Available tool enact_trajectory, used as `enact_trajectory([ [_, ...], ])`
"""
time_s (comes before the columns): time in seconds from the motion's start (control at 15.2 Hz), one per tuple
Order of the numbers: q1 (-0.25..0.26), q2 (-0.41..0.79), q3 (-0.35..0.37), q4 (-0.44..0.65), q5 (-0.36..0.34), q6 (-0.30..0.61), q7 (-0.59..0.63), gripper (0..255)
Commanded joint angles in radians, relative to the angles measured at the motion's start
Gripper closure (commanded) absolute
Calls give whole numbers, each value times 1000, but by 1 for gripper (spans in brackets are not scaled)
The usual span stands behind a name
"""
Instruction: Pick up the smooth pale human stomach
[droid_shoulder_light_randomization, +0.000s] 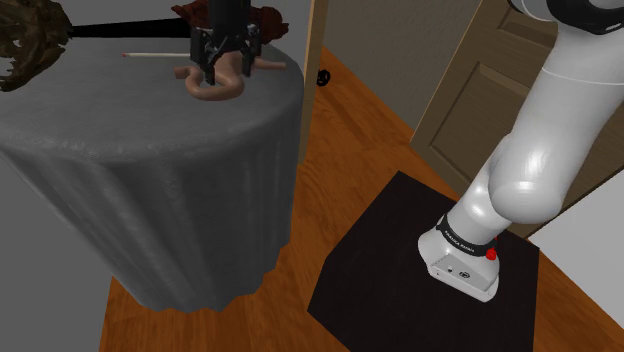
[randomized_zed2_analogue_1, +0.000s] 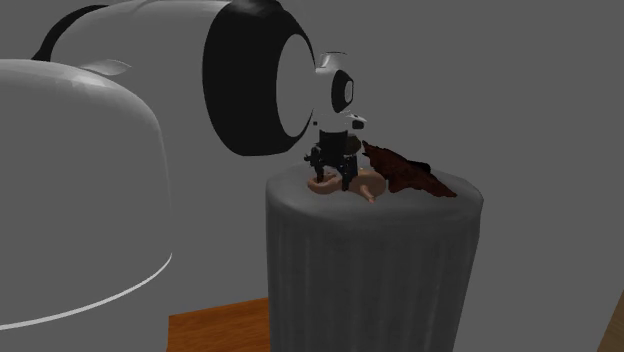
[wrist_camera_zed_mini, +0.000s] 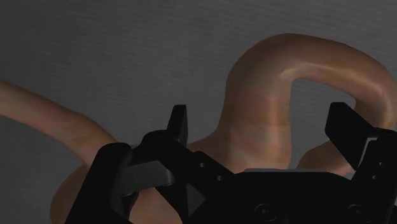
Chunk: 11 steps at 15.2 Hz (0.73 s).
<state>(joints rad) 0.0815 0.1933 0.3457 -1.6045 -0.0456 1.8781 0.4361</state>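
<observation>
The stomach (droid_shoulder_light_randomization: 222, 92) is a smooth pinkish-tan curved tube lying on a round table draped in grey cloth (droid_shoulder_light_randomization: 150, 150), near its far side. My black gripper (droid_shoulder_light_randomization: 226, 70) points straight down onto it. In the wrist view the fingers stand apart on either side of the stomach's arched bend (wrist_camera_zed_mini: 267, 108), and my gripper (wrist_camera_zed_mini: 261, 119) is open around it. The left finger shows a gap to the tube. In the second exterior view the gripper (randomized_zed2_analogue_1: 335, 176) sits low over the stomach (randomized_zed2_analogue_1: 366, 186) on the table top.
A dark brown lumpy thing (droid_shoulder_light_randomization: 195, 12) lies just behind the stomach, also seen as the brown lump (randomized_zed2_analogue_1: 410, 175). A thin pale stick (droid_shoulder_light_randomization: 155, 55) and a dark skeletal object (droid_shoulder_light_randomization: 30, 45) lie at the shoulder view's left. A wooden door (droid_shoulder_light_randomization: 480, 80) stands past the table.
</observation>
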Motion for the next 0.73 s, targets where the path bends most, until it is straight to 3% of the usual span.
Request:
enact_trajectory([
  [0.0, -1, -1, 0, -13, 0, 13, -1, 0],
  [0.07, -1, -1, 0, -13, 0, 13, -1, 0],
  [0.13, -1, -1, -1, -13, 0, 13, -1, 255],
  [0.66, -1, -1, -1, -12, 0, 12, -1, 255],
])
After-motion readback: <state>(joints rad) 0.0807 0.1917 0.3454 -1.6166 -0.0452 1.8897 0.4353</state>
